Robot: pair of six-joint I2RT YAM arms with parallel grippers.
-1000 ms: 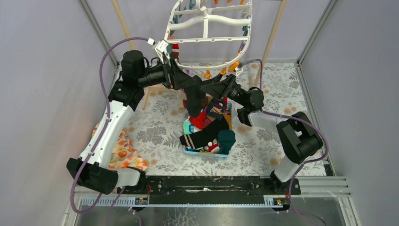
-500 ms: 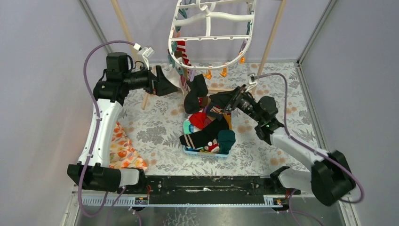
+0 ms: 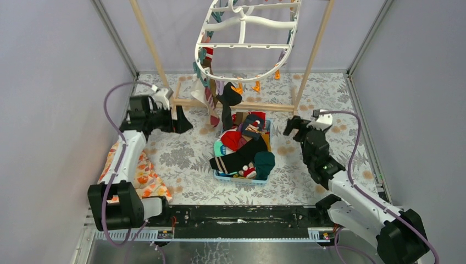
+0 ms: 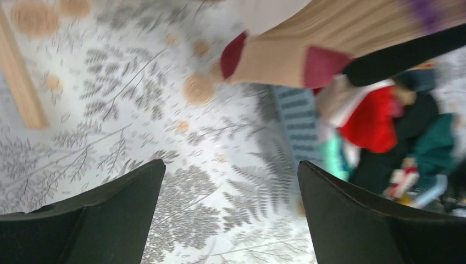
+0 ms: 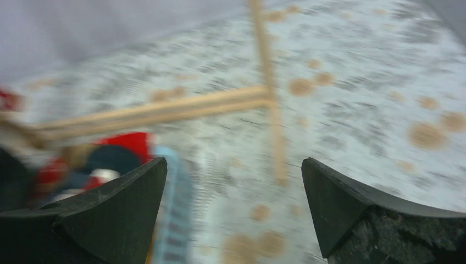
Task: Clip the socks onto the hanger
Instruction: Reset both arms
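The white oval hanger [image 3: 242, 45] hangs at the back with coloured pegs on its rim. Several socks hang from its near edge: a red-and-white striped one [image 3: 207, 55], a tan one [image 3: 211, 103] and a black one [image 3: 229, 100]. More socks [image 3: 244, 148] are piled in a blue basket [image 3: 240, 179] at mid-table. My left gripper [image 3: 183, 122] is open and empty, low at the left of the hanging socks; its view shows the tan sock [image 4: 291, 47] above. My right gripper [image 3: 292, 125] is open and empty, right of the basket.
A wooden pole frame [image 3: 242, 104] stands behind the basket and carries the hanger. An orange floral cloth [image 3: 144, 176] lies at the left near edge. The table is covered by a leaf-patterned sheet [image 3: 181, 159]. Grey walls close in both sides.
Both arms have pulled back from the hanger and dropped low, the left one to the left, the right one to the right. The black sock now hangs free from the hanger.
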